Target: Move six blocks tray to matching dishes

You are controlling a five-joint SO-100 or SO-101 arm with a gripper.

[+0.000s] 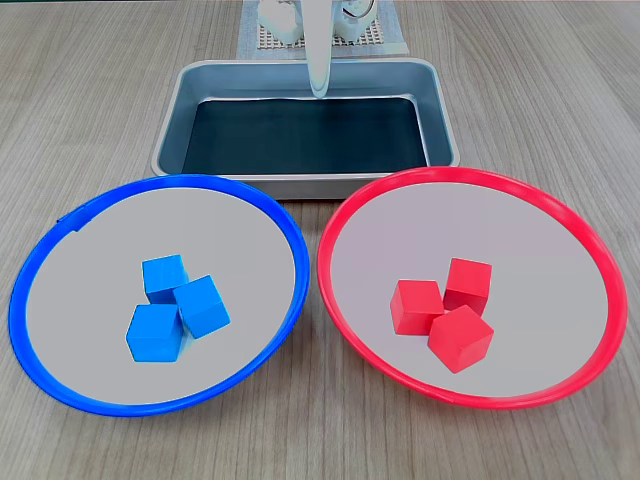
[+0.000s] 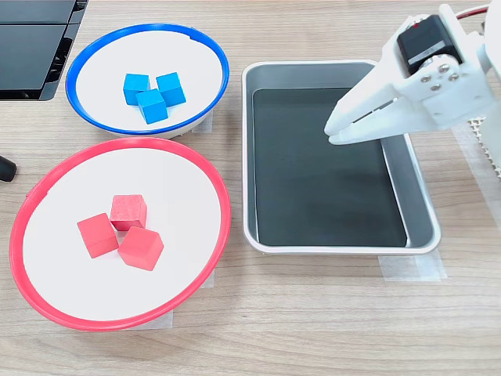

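**A:** In a fixed view, what are you seeing?

**B:** My gripper (image 1: 319, 88) is hanging at twelve o'clock over the tray (image 1: 440, 110), whose dark floor is lying bare. Three blue blocks (image 1: 177, 305) are sitting bunched in the blue-rimmed dish (image 1: 60, 225) at eight o'clock, three red blocks (image 1: 445, 310) in the red-rimmed dish (image 1: 590, 250) at four. From here I cannot tell how my fingers are standing.

**A:** And in the other fixed view?

**B:** My gripper (image 2: 333, 131) is hovering above the tray (image 2: 344, 247) at two o'clock, fingers nearly together, clamping nothing. Blue blocks (image 2: 153, 94) are resting at eleven, red blocks (image 2: 121, 231) at eight.

**A:** The step?

**B:** I'm judging the sorting finished; I'm planning a clean lift away, avoiding the raised metal rim. The cubes are looking glossy and hard-edged, the dishes smooth and shallow.
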